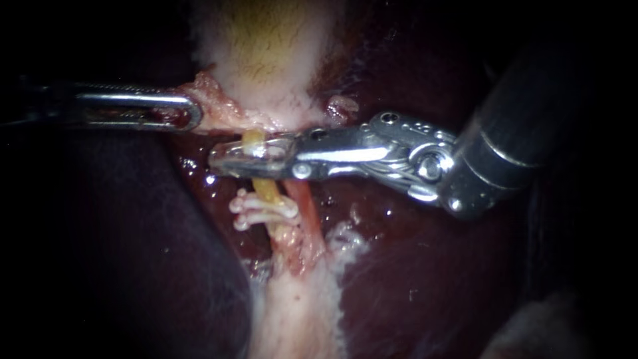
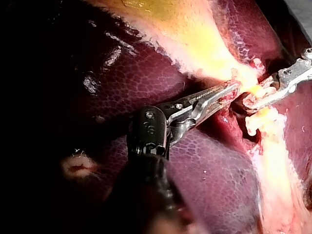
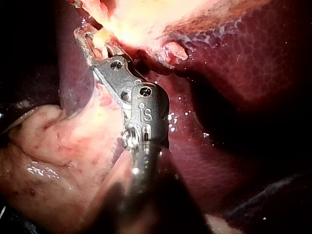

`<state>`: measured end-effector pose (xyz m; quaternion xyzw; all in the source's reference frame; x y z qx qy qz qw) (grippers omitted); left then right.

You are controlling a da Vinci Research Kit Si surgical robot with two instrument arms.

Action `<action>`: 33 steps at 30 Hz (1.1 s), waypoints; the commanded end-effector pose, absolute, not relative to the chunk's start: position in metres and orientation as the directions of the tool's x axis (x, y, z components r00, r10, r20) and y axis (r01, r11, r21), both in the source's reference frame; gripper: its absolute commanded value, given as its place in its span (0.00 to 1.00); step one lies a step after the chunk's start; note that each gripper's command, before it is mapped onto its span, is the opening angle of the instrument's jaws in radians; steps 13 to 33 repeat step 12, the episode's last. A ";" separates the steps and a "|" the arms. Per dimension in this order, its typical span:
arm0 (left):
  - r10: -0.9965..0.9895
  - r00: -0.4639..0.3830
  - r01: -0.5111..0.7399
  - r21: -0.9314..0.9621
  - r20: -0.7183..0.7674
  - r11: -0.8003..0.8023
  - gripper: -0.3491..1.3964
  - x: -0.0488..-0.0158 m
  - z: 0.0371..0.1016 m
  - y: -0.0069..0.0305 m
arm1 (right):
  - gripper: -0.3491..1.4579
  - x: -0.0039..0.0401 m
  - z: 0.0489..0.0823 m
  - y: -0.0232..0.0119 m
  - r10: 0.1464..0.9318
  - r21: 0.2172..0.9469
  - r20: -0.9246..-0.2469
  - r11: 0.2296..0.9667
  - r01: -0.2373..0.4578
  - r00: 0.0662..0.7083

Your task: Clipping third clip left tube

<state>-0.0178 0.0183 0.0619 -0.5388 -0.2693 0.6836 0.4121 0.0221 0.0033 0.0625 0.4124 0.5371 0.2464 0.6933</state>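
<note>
A: Where do we log the left tube [image 1: 267, 191]?

B: Yellow, running down from the gallbladder [image 1: 266, 53], just beside the redder right tube [image 1: 307, 209]. Our right instrument [image 1: 229, 158] lies across it, jaws open around it, above two white clips [image 1: 262, 209] that sit on the same tube.

A: And our left instrument [image 1: 189, 113]?

B: Jaws pinching the ragged tissue at the gallbladder's lower edge, near the right instrument's tip. Dark liver [image 1: 425, 266] on both flanks.

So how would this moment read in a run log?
left instrument: jaws shut on gallbladder | right instrument: across left tube, beside two clips
</note>
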 end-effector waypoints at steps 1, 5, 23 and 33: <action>0.854 -0.080 -0.274 -0.812 -0.515 -0.515 0.00 -0.0178 0.0619 0.0183 | 0.00 0.0221 0.0626 0.0032 0.783 0.836 -0.543 0.540 0.103 0.303; 0.854 -0.081 -0.271 -0.813 -0.514 -0.515 0.00 -0.0178 0.0619 0.0183 | 0.00 0.0220 0.0630 0.0032 0.782 0.835 -0.545 0.541 0.103 0.304; 0.854 -0.080 -0.274 -0.812 -0.515 -0.515 0.00 -0.0178 0.0620 0.0184 | 0.00 0.0219 0.0633 0.0032 0.784 0.837 -0.540 0.537 0.103 0.305; 0.854 -0.080 -0.274 -0.812 -0.515 -0.515 0.00 -0.0178 0.0620 0.0184 | 0.00 0.0219 0.0633 0.0032 0.784 0.837 -0.540 0.537 0.103 0.305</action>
